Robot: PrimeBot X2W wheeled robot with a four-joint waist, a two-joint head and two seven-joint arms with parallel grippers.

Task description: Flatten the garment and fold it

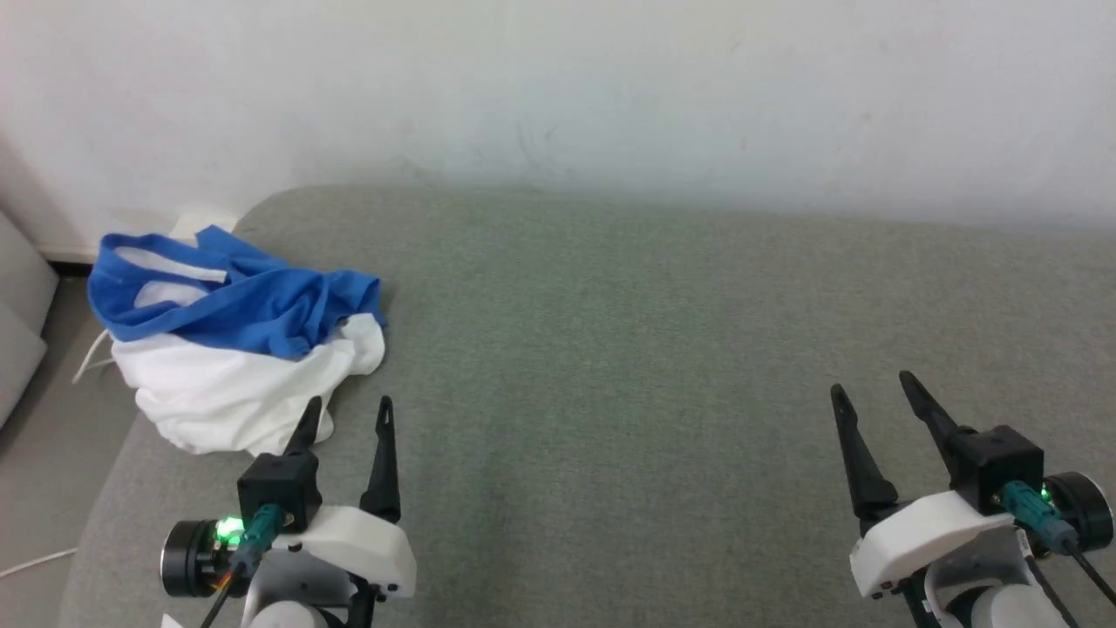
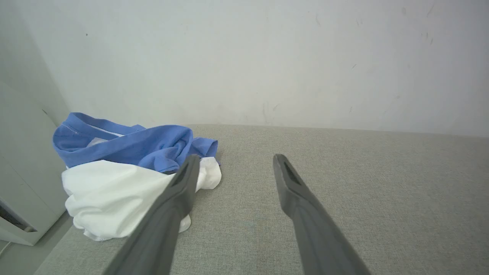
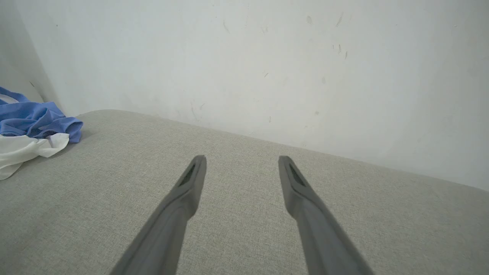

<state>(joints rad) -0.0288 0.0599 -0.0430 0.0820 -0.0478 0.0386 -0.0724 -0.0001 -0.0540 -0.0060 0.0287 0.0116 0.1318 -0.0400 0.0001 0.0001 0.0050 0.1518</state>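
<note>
The garment lies crumpled in a heap at the far left of the grey-green cushioned surface, blue sleeves on top and white body below. My left gripper stands open just right of the heap's near edge, its left finger overlapping the white cloth in the head view; nothing sits between its fingers. The left wrist view has the garment at left and the left gripper open over bare cushion. My right gripper stands open at the lower right, far from the cloth. In the right wrist view, the right gripper is open and the garment shows at the left edge.
A white wall rises right behind the cushioned surface. The surface's left edge drops to the floor beside the garment, with a pale unit standing there. A white cable lies on the floor.
</note>
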